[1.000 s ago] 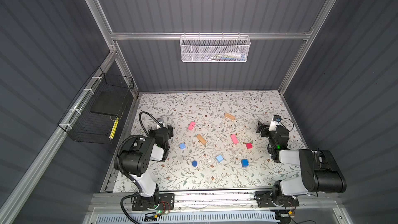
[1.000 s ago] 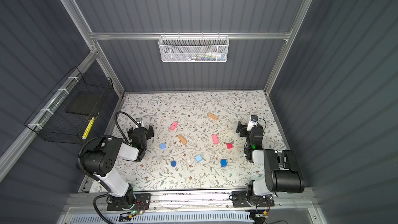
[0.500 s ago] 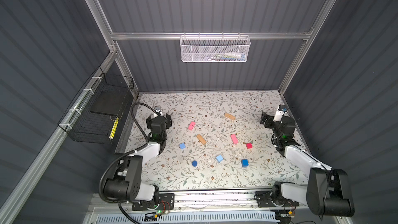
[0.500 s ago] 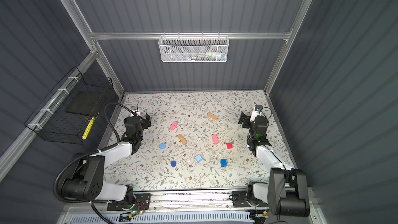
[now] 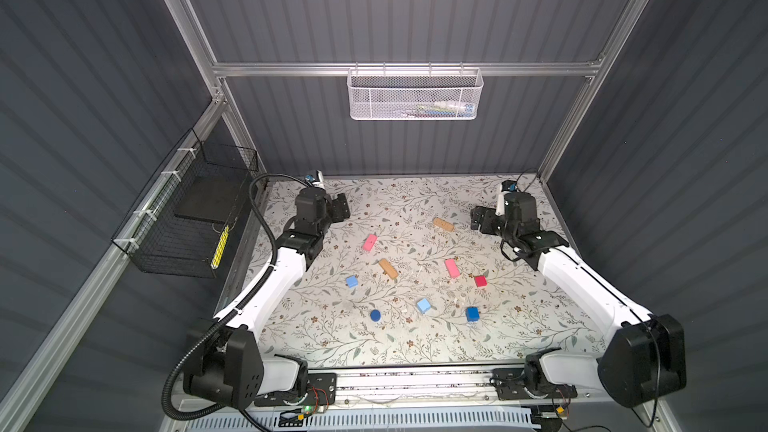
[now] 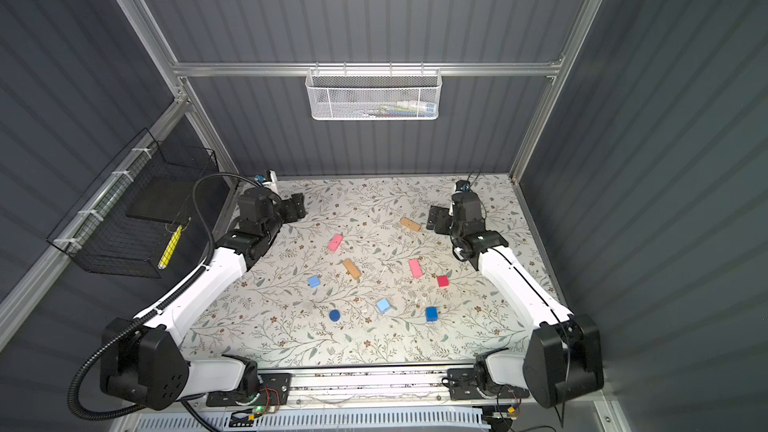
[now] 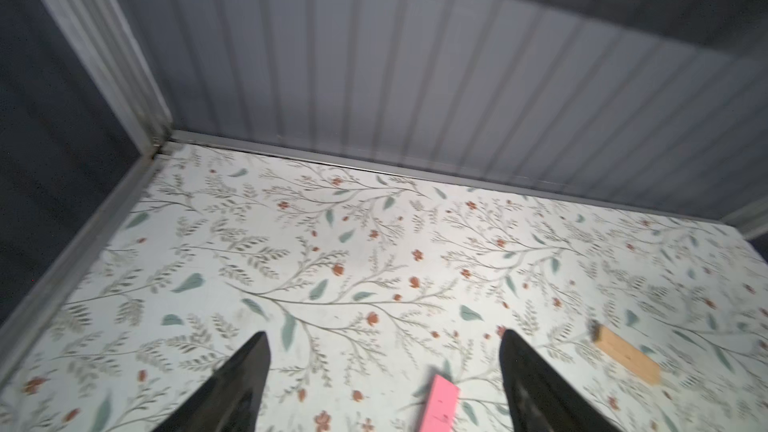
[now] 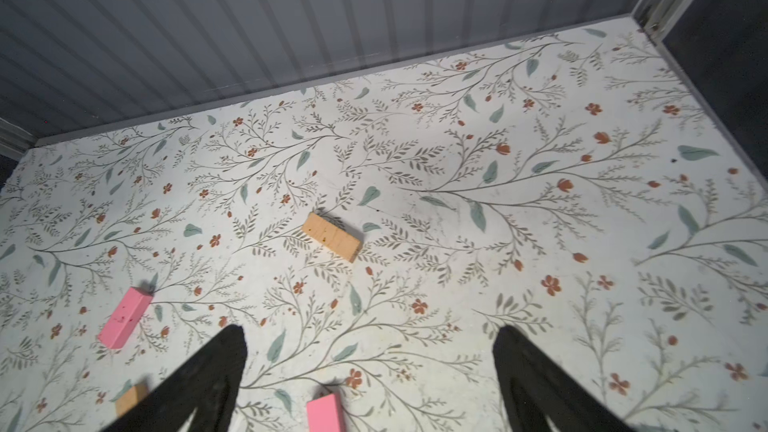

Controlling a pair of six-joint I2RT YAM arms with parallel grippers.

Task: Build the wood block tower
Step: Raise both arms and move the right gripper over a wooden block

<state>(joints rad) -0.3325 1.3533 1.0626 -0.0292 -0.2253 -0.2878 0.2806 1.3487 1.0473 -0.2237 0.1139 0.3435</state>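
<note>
Several wood blocks lie singly on the floral mat; no tower stands. In both top views I see two tan oblongs [image 5: 443, 224] [image 5: 388, 268], two pink oblongs [image 5: 369, 242] [image 5: 451, 268], a red cube [image 5: 480, 281], three blue cubes [image 5: 351, 281] [image 5: 423, 305] [image 5: 472, 314] and a dark blue disc [image 5: 375, 315]. My left gripper [image 5: 340, 209] [image 7: 383, 334] hovers open at the back left, a pink oblong [image 7: 439, 405] on the mat below it. My right gripper [image 5: 478, 220] [image 8: 370, 328] hovers open at the back right, beside the far tan oblong [image 8: 331, 236]. Neither holds anything.
A black wire basket [image 5: 195, 218] hangs on the left wall beside the left arm. A white mesh basket [image 5: 415, 95] hangs high on the back wall. Metal frame posts [image 5: 552, 160] and grey walls close the mat on three sides.
Both arms have unfolded from near the front rail and reached up and back, so both grippers now hover near the back of the mat. The blocks have not moved.
</note>
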